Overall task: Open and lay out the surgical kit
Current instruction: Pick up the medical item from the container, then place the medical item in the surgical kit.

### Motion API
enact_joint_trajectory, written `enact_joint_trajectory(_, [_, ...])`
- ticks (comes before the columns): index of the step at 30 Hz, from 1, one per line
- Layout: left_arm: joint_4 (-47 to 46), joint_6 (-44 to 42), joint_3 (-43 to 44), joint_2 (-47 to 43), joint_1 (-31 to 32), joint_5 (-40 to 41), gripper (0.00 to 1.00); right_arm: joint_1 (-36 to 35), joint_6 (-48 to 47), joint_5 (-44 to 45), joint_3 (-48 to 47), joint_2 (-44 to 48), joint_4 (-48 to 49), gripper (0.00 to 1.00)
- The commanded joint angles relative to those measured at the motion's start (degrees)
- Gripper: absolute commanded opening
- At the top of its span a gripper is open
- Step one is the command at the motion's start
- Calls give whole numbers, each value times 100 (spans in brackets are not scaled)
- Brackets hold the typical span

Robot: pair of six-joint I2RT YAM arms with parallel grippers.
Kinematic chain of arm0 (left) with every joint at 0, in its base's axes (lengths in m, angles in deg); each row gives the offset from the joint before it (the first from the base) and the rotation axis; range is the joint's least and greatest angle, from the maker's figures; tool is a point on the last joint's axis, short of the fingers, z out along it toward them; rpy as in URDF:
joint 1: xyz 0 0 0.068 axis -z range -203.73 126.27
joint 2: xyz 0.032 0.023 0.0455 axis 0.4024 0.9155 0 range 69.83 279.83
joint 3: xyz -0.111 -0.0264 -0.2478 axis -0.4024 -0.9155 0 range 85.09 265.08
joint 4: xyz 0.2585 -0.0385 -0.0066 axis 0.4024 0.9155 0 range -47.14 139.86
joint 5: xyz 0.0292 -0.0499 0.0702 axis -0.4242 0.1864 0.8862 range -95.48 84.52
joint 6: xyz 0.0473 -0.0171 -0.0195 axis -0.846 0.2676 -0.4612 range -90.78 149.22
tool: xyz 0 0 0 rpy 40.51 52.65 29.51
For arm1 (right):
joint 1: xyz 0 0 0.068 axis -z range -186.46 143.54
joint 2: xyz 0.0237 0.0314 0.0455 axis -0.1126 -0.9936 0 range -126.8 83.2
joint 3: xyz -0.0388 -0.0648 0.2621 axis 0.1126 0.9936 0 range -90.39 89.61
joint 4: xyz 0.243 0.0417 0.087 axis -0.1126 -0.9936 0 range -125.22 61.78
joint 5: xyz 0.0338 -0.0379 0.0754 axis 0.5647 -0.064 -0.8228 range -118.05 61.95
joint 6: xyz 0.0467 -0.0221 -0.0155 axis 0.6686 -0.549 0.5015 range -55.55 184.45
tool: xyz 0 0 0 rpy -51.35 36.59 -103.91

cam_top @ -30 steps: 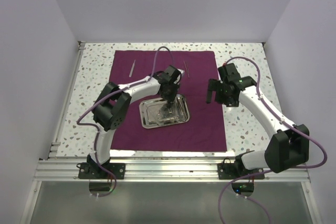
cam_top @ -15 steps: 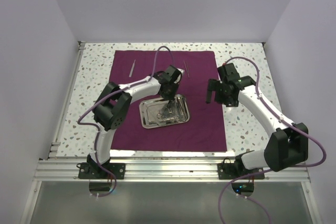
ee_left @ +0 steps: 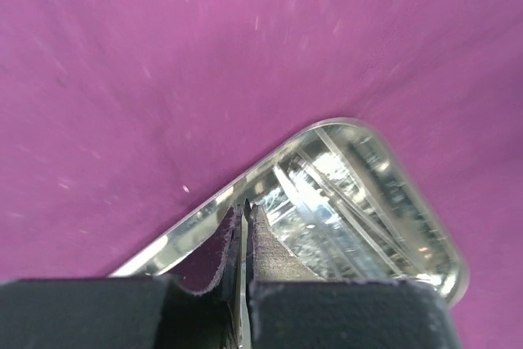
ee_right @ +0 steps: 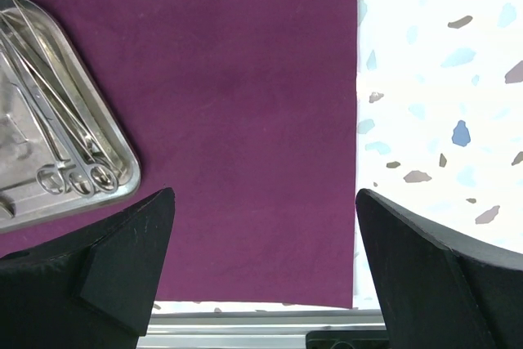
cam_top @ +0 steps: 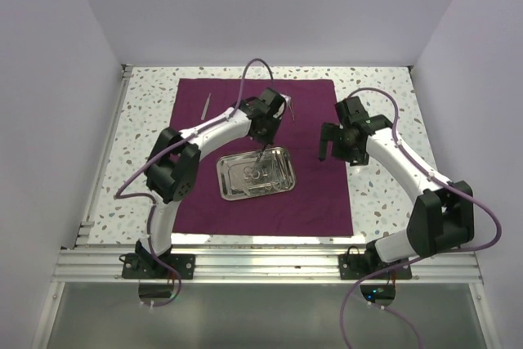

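Observation:
The dark purple cloth [cam_top: 315, 194] lies spread flat on the table. The shiny steel tray [cam_top: 222, 184] sits at its middle with several thin silver instruments [ee_right: 78, 176] in it. My left gripper [cam_top: 265, 136] hangs just behind the tray's far edge. In the left wrist view it [ee_left: 243, 212] is shut on a thin silver instrument [ee_left: 243, 243], above the tray's corner [ee_left: 409, 202]. My right gripper [cam_top: 333, 143] is open and empty. In the right wrist view it [ee_right: 265, 194] hovers over the cloth's right part [ee_right: 245, 79].
One thin instrument [cam_top: 207, 105] lies on the cloth at the back left. Another one [cam_top: 289, 105] lies at the back middle, right of the left wrist. The speckled tabletop [cam_top: 384, 177] shows around the cloth. A metal rail [cam_top: 270, 263] runs along the near edge.
My left gripper has risen out of the tray and moved toward the back, carrying a thin instrument. The right gripper has shifted slightly back and left.

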Motion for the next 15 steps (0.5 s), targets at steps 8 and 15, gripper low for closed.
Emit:
enact_joint_trajectory(8, [581,-298,1720,38,-393,344,0,-19,-191,-70,-589,-317,123,96])
enact_joint_trajectory(15, [327,-17,2977,1056,-1166,150,0,-19,-191,-254,-537,-396,158,96])
